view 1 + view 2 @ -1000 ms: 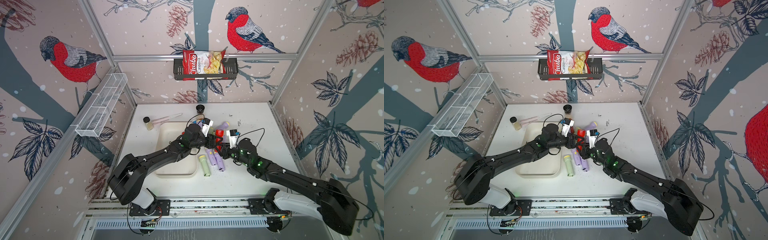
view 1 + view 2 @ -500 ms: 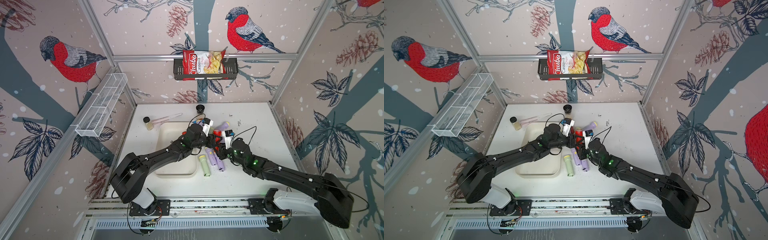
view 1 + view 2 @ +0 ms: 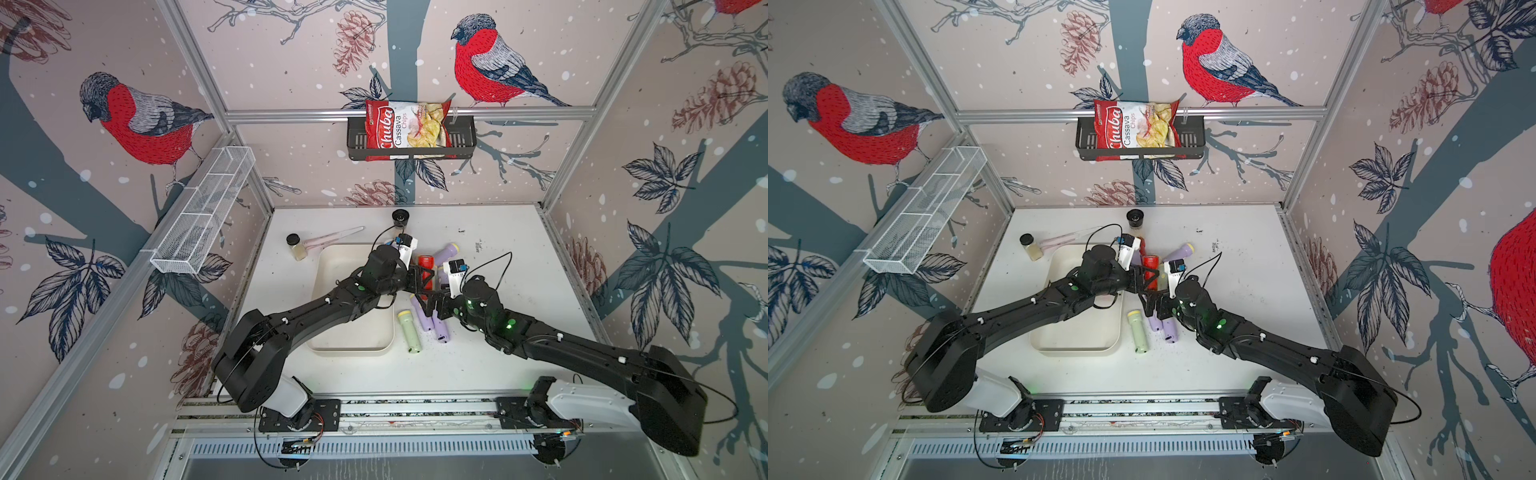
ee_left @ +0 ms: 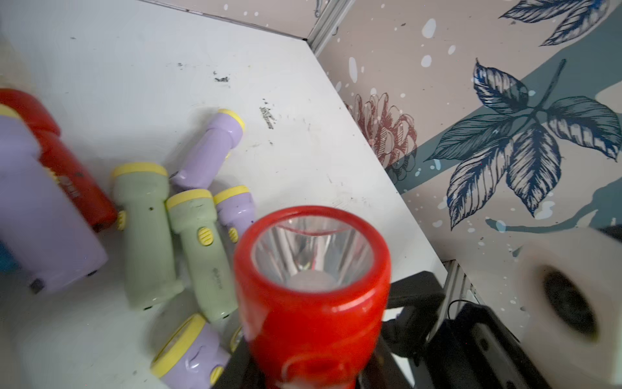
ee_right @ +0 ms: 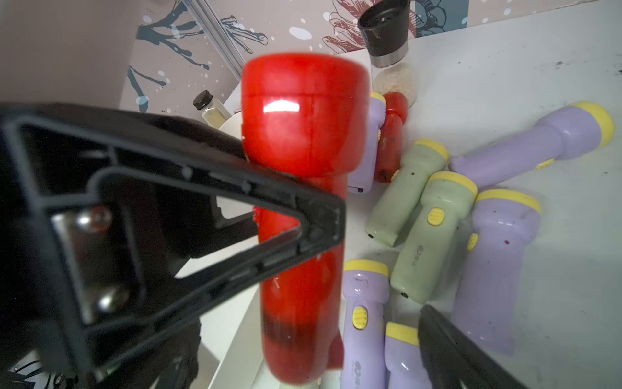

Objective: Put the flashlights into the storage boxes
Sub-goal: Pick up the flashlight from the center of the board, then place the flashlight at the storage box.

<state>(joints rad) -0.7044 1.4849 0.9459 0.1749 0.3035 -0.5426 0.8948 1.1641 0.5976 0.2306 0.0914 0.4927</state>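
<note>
Flashlights (image 3: pixel 409 332): loose group lying on the table (image 3: pixel 519 257); pale green, lilac with yellow heads, and red. Most touch a neighbour.
Storage box (image 3: pixel 349 353): cream tray at the left of the group, with its long wall just beside a pale green unit. The visible floor is bare; part of it is hidden under the left arm.
Left gripper (image 3: pixel 422 279): clamped on one red flashlight (image 3: pixel 426 262), with the fingers across the body just below the head.
Load position: raised over the group, just right of the box, with the lens facing the left wrist camera.
Right gripper (image 3: pixel 431 302): jaws wide, standing about the tail end of the red flashlight. The one finger (image 5: pixel 451 350) seen in the right wrist view is apart from the body, so there is no grip.
Step in hand (judged): the left arm carries the load to the box.
Procedure: draw the right gripper straight back off the tail before the left arm travels. Lift the tail clear of the rim and move left. Lower the load lengthwise along a wall, leaving room for the rest, then open the gripper.
Caution: a glossy round body may swivel between two fingers, and the wide head is probably the heavier end. Move slowly and release low to limit rolling.
</note>
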